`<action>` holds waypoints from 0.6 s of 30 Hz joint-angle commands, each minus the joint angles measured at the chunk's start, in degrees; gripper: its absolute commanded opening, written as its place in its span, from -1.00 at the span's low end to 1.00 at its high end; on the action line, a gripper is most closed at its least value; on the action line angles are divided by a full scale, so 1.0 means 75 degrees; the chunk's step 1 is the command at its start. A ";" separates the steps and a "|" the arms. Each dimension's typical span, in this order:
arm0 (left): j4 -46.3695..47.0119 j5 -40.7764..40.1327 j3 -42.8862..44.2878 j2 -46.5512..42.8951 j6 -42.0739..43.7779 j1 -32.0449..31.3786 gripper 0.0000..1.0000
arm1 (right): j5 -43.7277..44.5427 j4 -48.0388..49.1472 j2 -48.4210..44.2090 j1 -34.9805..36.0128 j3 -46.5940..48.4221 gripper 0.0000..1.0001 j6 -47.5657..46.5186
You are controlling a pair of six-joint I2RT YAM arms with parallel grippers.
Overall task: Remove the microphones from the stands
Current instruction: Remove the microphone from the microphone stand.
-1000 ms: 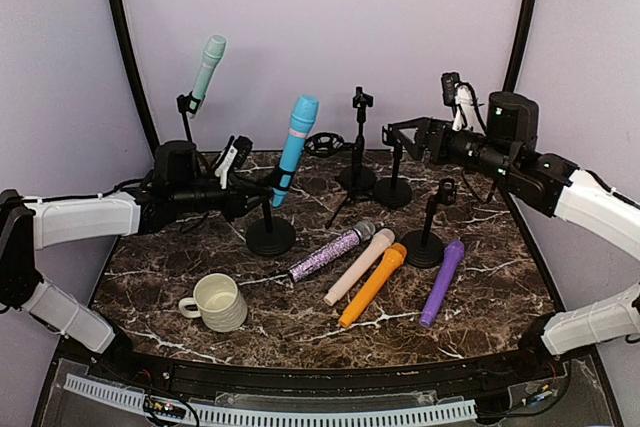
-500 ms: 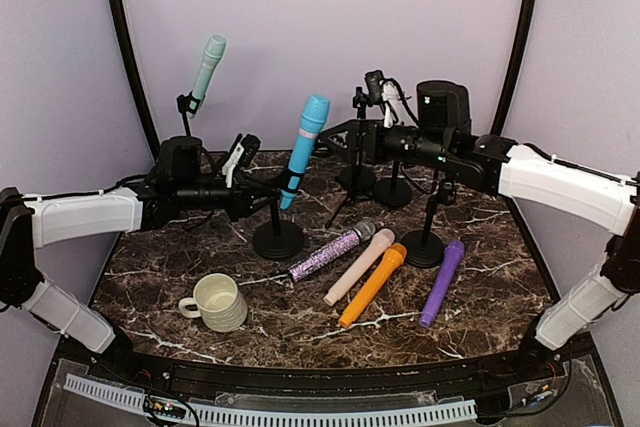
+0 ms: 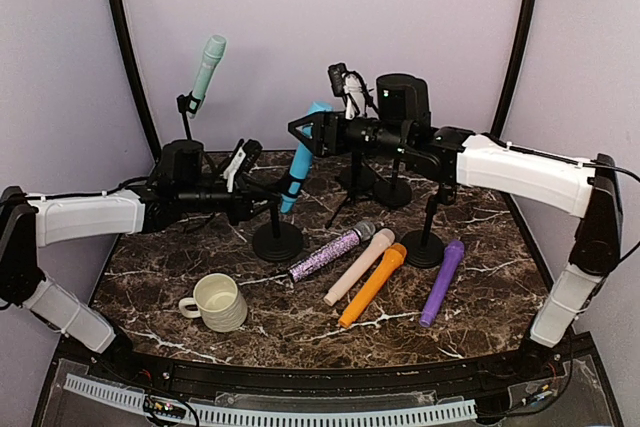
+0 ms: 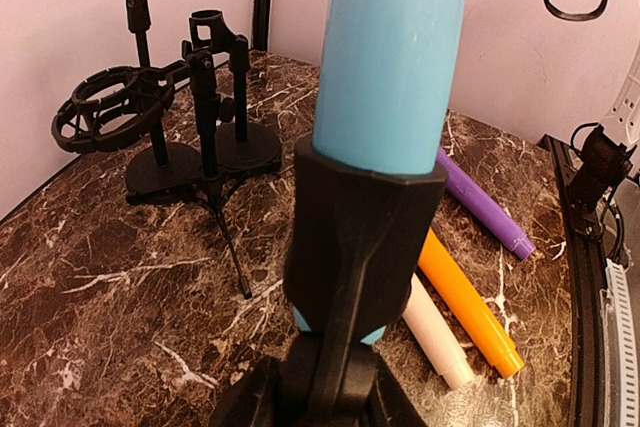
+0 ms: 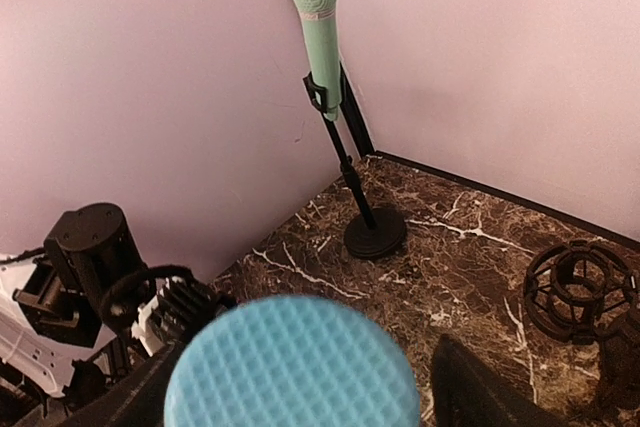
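Blue microphone [image 3: 298,167] sits tilted in its stand [image 3: 278,241], just left of the table's [image 3: 490,277] middle. My left gripper [image 3: 262,193] is clamped on the stand's stem. My right gripper [image 3: 300,137] straddles the microphone's head, jaws apart. I'm at the grasp: next I should close squarely, then pull out along the tilt while bracing the stand.

Empty black stands [image 3: 357,179] crowd just behind the blue microphone [image 3: 299,162]. The left gripper [image 3: 268,192] grips its stand [image 3: 278,239] from the left. Loose microphones [image 3: 358,267] lie in front. The air above those is free.
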 commanded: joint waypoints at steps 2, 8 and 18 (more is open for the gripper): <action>0.0692 0.0141 0.0001 0.0209 0.0459 -0.0035 -1.00 | 0.0339 0.0601 0.0535 0.0033 0.0427 0.34 -0.0174; 0.1070 0.0176 0.0003 0.0671 0.0346 -0.0035 -1.00 | 0.0155 0.0864 0.0792 0.0060 0.0496 -0.06 -0.0214; 0.1534 0.0036 0.0072 0.1236 0.0275 -0.0035 -1.00 | 0.0085 0.0975 0.0846 0.0071 0.0373 -0.35 -0.0211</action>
